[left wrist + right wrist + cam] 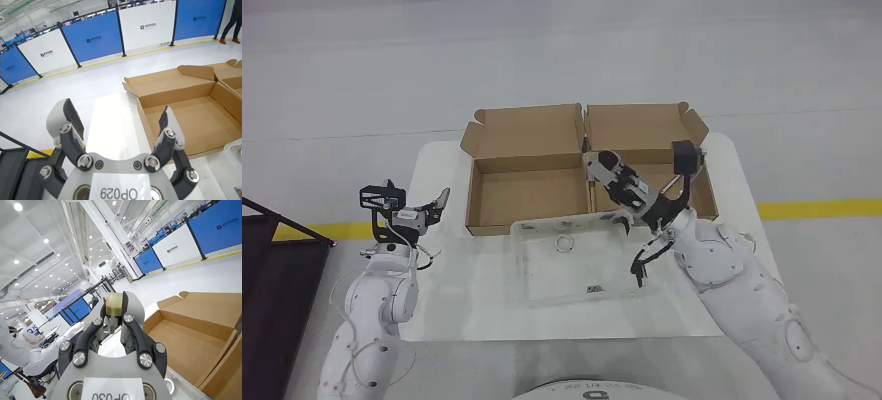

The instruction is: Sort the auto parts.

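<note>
Right gripper (114, 303) pinches the stud (111, 323) by its soft-looking cap (113, 306) — light, probably grippy — left gripper (118, 111) splayed, empty.

Our left arm (377, 300) is folded at our left side, elbow low and forearm rising to the wrist. Its left gripper (117, 108) points forward and slightly up, fingers (72, 115) spread wide with nothing between them. Our right arm (722, 270) stretches forward and inward, the wrist turned so the right gripper (114, 302) tilts upward. Its fingers are pressed in on a capped stud (113, 306), gripping the pale cap from both sides while the threaded end points back toward the wrist.
</note>
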`<state>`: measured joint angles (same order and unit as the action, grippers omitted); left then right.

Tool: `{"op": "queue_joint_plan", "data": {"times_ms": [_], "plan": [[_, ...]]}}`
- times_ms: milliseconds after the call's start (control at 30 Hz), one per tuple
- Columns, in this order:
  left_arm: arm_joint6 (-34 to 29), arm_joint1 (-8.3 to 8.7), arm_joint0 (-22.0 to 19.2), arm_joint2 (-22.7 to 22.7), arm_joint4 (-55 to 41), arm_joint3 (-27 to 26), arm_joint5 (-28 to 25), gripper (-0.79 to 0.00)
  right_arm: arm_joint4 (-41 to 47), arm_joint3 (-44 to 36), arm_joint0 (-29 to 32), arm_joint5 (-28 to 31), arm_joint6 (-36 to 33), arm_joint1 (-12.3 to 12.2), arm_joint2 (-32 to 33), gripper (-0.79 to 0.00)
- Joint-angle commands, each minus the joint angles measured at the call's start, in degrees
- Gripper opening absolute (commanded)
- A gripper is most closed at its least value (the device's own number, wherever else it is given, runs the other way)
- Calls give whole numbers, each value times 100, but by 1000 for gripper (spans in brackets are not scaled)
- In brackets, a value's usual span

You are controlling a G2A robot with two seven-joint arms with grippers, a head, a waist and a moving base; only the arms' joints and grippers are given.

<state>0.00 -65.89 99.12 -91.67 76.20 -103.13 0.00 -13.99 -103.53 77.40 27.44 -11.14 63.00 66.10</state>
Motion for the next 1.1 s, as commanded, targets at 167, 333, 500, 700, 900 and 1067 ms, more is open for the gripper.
{"op": "queue_joint_plan", "data": {"times_ms": [167, 333, 500, 700, 900, 1067], "plan": [[0, 0, 0, 0, 0, 0, 0, 0, 7, 1122, -1522, -1534, -1144, 163, -503, -785], [0, 0, 0, 0, 0, 0, 0, 0, -104, 2004, -2148, -1895, -1600, 337, -1097, -785], [0, 0, 0, 0, 0, 0, 0, 0, -131, 2751, -2536, -1978, -1861, 530, -1644, -785], [0, 0, 0, 0, 0, 0, 0, 0, -182, 3552, -2885, -2014, -2034, 771, -2185, -785], [0, 0, 0, 0, 0, 0, 0, 0, -116, 4056, -3118, -1989, -2064, 966, -2447, -785], [0, 0, 0, 0, 0, 0, 0, 0, -136, 4308, -3228, -1976, -2037, 1080, -2557, -785]]}}
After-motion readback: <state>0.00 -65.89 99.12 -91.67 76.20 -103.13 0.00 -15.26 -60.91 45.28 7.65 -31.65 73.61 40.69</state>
